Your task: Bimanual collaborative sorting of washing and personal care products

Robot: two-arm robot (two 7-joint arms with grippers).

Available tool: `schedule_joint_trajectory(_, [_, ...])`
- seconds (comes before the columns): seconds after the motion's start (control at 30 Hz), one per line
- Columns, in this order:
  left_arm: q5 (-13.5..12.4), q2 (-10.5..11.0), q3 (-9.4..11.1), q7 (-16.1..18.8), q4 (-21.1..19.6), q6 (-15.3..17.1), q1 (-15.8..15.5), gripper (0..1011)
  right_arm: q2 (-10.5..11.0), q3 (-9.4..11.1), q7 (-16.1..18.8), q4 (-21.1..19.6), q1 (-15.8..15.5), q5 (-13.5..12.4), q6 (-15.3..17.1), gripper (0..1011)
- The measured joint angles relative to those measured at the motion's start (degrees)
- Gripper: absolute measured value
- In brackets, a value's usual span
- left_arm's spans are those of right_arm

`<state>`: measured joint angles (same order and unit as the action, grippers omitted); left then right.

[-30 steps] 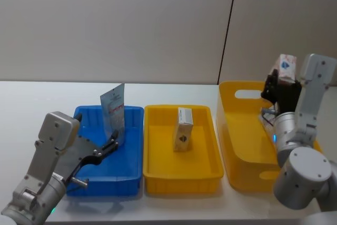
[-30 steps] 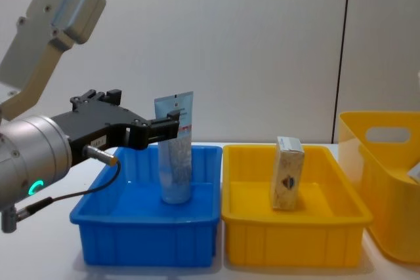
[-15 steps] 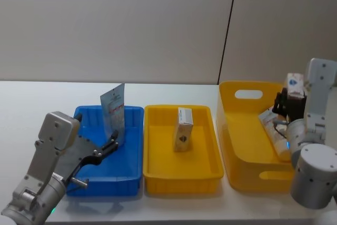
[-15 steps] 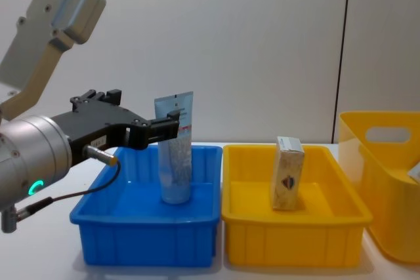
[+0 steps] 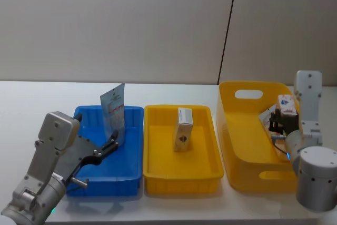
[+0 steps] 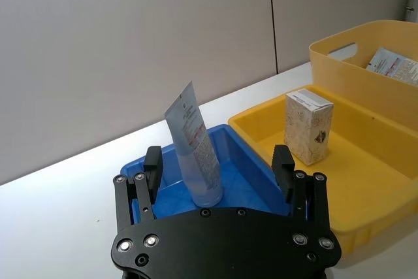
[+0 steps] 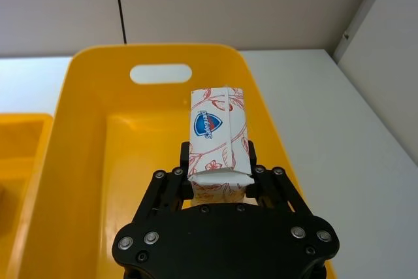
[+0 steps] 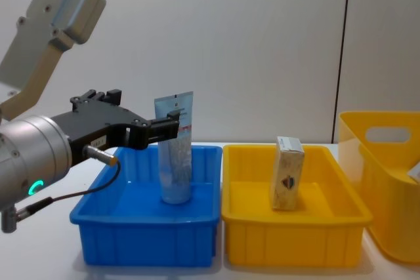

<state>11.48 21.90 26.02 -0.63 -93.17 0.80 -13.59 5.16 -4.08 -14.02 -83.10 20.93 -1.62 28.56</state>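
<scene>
- The right claw (image 7: 219,184) pinches a white carton (image 7: 217,136) above the yellow bin (image 7: 98,83).
- It would do well to lower the carton into the deep yellow bin below it and let go.
- The left claw (image 6: 219,164), spread, flanks the upright tube (image 6: 194,145) in the blue tray (image 8: 141,240).

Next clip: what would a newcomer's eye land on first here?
The pale blue squeeze tube standing upright in the blue tray, with the open left gripper around it. Next, the right gripper clamping a white carton over the deep yellow bin. A cream carton stands in the middle yellow tray.
</scene>
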Motion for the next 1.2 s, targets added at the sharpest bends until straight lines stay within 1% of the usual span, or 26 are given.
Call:
schedule_joint_trajectory(0.07, [0.0, 0.0, 0.0, 0.0, 0.0, 0.0, 0.0, 1001, 0.13, -0.08, 0.23, 0.12, 0.02, 0.04, 0.45, 437])
schedule_joint_trajectory(0.13, [0.0, 0.0, 0.0, 0.0, 0.0, 0.0, 0.0, 1001, 0.25, -0.14, 0.44, 0.22, 0.04, 0.1, 0.93, 478])
schedule_joint_trajectory(0.17, [0.0, 0.0, 0.0, 0.0, 0.0, 0.0, 0.0, 1001, 0.37, -0.2, 0.62, 0.33, 0.05, 0.15, 1.37, 542])
schedule_joint_trajectory(0.2, [-0.01, 0.0, 0.0, 0.0, 0.0, 0.0, 0.0, 1001, 0.46, -0.25, 0.76, 0.4, 0.07, 0.19, 1.79, 574])
schedule_joint_trajectory(0.37, [0.0, 0.0, 0.0, 0.0, 0.0, 0.0, 0.0, 1001, 0.67, -0.34, 1.11, 0.58, 0.09, 0.28, 2.51, 711])
schedule_joint_trajectory(0.4, [0.0, 0.0, 0.0, 0.0, 0.0, 0.0, 0.0, 1001, 0.73, -0.37, 1.2, 0.64, 0.1, 0.31, 2.74, 771])
schedule_joint_trajectory(0.5, [0.0, 0.0, 0.0, 0.0, 0.0, 0.0, 0.0, 1001, 0.83, -0.41, 1.39, 0.74, 0.11, 0.36, 3.12, 847])
schedule_joint_trajectory(0.53, [0.0, 0.0, 0.0, 0.0, 0.0, 0.0, 0.0, 1001, 0.85, -0.42, 1.46, 0.77, 0.12, 0.38, 3.26, 901])
schedule_joint_trajectory(0.67, [0.0, 0.0, 0.0, 0.0, 0.0, 0.0, 0.0, 1001, 0.86, -0.37, 1.64, 0.7, 0.1, 0.39, 3.33, 975])
schedule_joint_trajectory(0.73, [0.0, 0.0, 0.0, 0.0, 0.0, 0.0, 0.0, 1002, 0.83, -0.21, 1.92, 0.41, -0.04, 0.27, 3.13, 1004])
schedule_joint_trajectory(0.87, [0.0, 0.0, 0.0, 0.0, 0.0, 0.0, 0.0, 1001, 0.71, 0.29, 2.52, -0.44, -0.45, -0.21, 2.23, 1003])
schedule_joint_trajectory(1.2, [0.0, 0.0, 0.0, 0.0, 0.0, 0.0, 0.0, 1001, 0.04, 2.29, 5.08, -3.92, -1.84, -2.85, -1.83, 1003])
